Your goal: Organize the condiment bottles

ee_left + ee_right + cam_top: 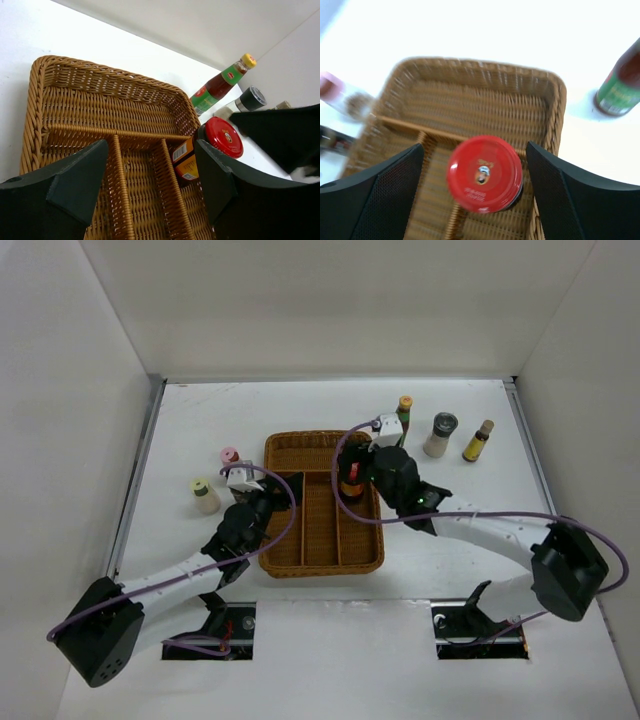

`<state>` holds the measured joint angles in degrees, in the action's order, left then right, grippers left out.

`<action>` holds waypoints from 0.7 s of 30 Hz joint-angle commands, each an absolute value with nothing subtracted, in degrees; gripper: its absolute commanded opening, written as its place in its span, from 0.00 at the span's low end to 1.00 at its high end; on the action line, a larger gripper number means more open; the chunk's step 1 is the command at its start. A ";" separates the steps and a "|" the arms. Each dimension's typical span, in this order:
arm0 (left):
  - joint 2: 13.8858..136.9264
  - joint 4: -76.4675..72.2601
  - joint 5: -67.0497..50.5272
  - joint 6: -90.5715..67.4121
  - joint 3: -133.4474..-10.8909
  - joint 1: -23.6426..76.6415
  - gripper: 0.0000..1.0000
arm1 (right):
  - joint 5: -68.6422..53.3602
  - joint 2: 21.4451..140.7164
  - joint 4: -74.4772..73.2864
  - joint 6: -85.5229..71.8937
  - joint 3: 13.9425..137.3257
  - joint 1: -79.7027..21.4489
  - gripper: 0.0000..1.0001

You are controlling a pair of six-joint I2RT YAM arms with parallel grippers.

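A red-capped jar point(484, 172) with an orange label point(184, 159) stands in the right compartment of the brown wicker tray point(300, 450). My right gripper point(474, 150) hangs open around the jar, with a gap on each side. My left gripper point(151, 147) is open over the tray's left side point(270, 498) with nothing in it. Other condiment bottles stand on the table. Left of the tray are a pink-capped one point(230, 457) and a pale-yellow-capped one point(204, 495). To the right are a yellow-capped, green-labelled one point(403, 415), a grey-capped jar point(440, 434) and a tan-capped bottle point(479, 440).
The tray has a long back compartment and three narrow front ones point(140, 200); only the jar shows inside it. White walls close the table at the back and both sides. The right wrist view is blurred.
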<state>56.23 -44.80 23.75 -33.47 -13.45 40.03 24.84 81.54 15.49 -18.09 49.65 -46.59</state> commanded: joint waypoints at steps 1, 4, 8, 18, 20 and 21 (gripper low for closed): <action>56.60 -47.29 23.20 -34.10 -13.97 39.86 0.69 | 24.79 76.30 18.02 -17.93 50.45 -46.98 0.87; 55.81 -47.29 23.12 -34.10 -13.54 39.86 0.69 | 24.87 73.22 18.10 -17.32 50.10 -46.01 0.81; 55.46 -47.28 23.03 -34.10 -13.54 39.85 0.69 | 23.82 71.45 17.32 -18.72 52.02 -39.88 0.41; 54.49 -47.20 22.94 -34.45 -12.57 39.94 0.69 | 23.56 78.83 11.43 -18.19 61.60 -24.75 0.65; 54.14 -47.20 22.85 -34.54 -12.39 40.38 0.69 | 21.37 81.38 11.07 -16.53 63.80 -23.60 0.73; 53.88 -47.20 22.85 -34.54 -12.39 40.47 0.69 | 20.57 82.78 10.90 -15.74 64.85 -23.07 0.77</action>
<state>55.13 -44.75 23.46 -33.71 -13.06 40.16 23.35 80.25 11.88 -17.76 60.86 -23.79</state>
